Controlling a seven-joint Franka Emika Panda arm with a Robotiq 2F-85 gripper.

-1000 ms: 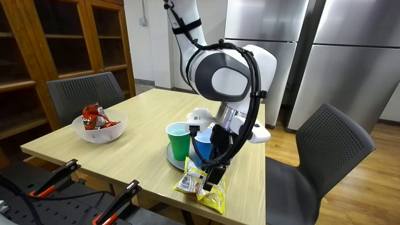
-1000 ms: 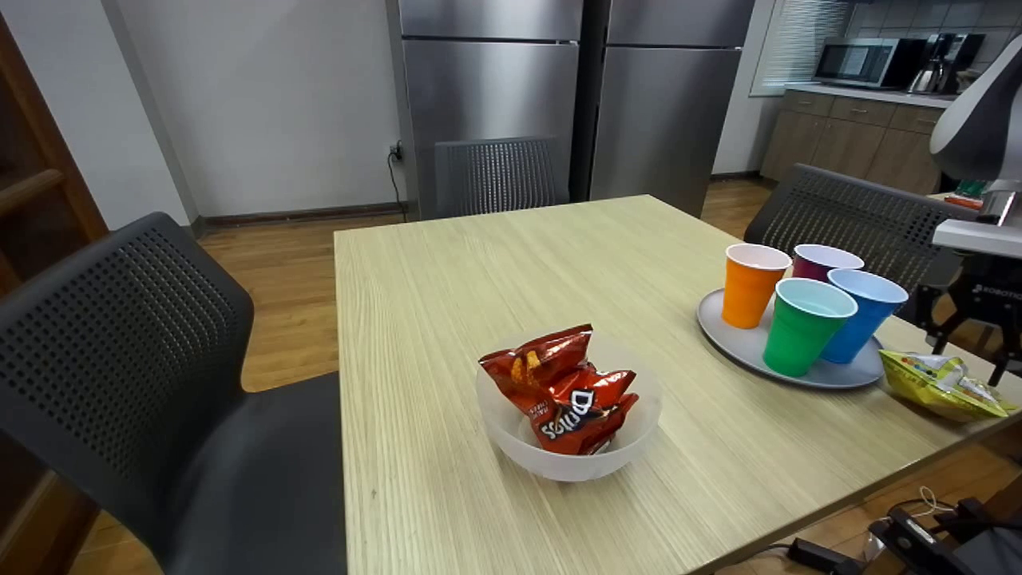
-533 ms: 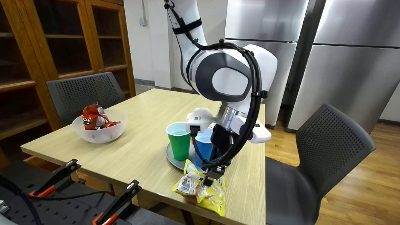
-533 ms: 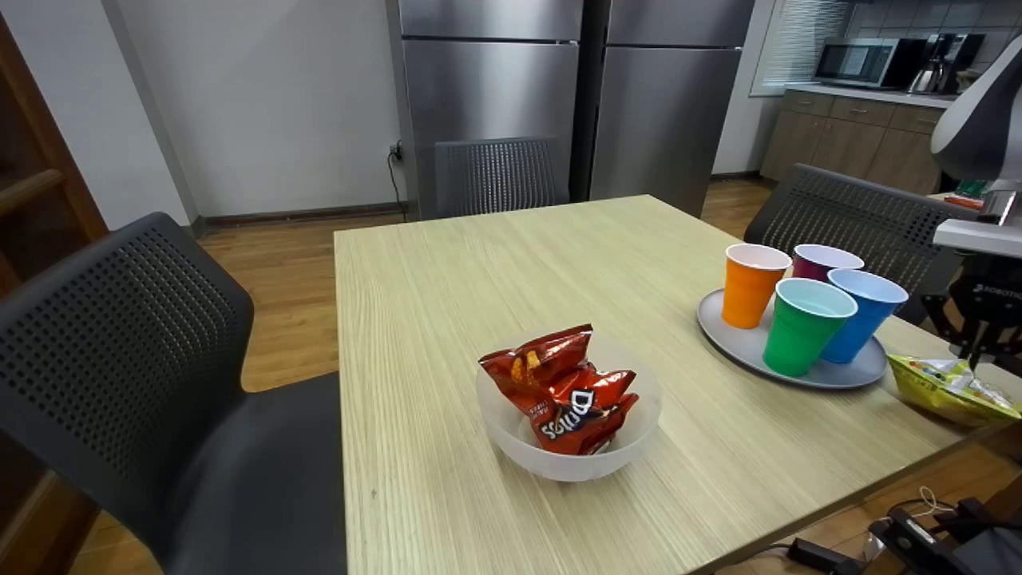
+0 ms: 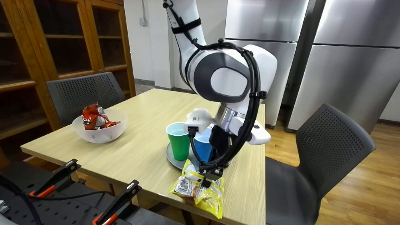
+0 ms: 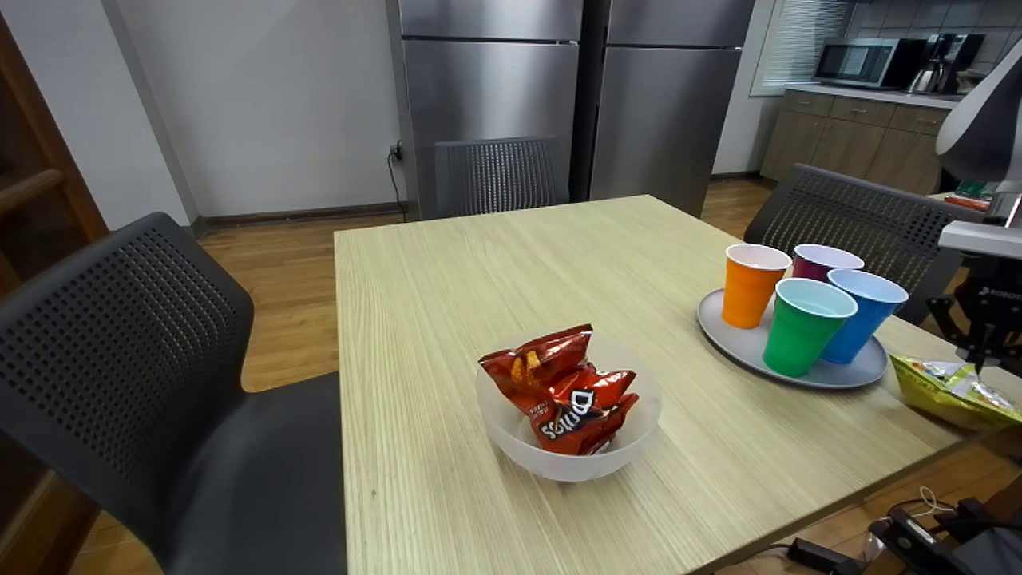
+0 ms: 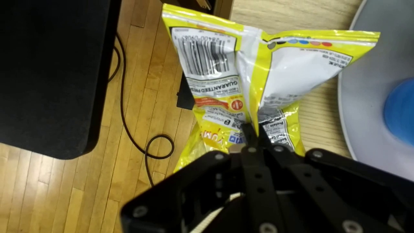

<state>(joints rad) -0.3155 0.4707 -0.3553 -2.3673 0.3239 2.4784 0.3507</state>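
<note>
A pale table (image 6: 479,279) is backed by refrigerators (image 6: 491,92); beside a plate (image 6: 738,350) of cups (image 6: 805,335), a yellow bag (image 7: 215,85) is pinched by the gripper (image 7: 255,131).

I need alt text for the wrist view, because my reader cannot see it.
A shut black gripper pinches a fold of a yellow snack bag, whose barcode is visible. To the right, a gray plate with a blue cup, both partly shown, rests on a pale table; to the left, a black surface and wooden floor show.
</note>
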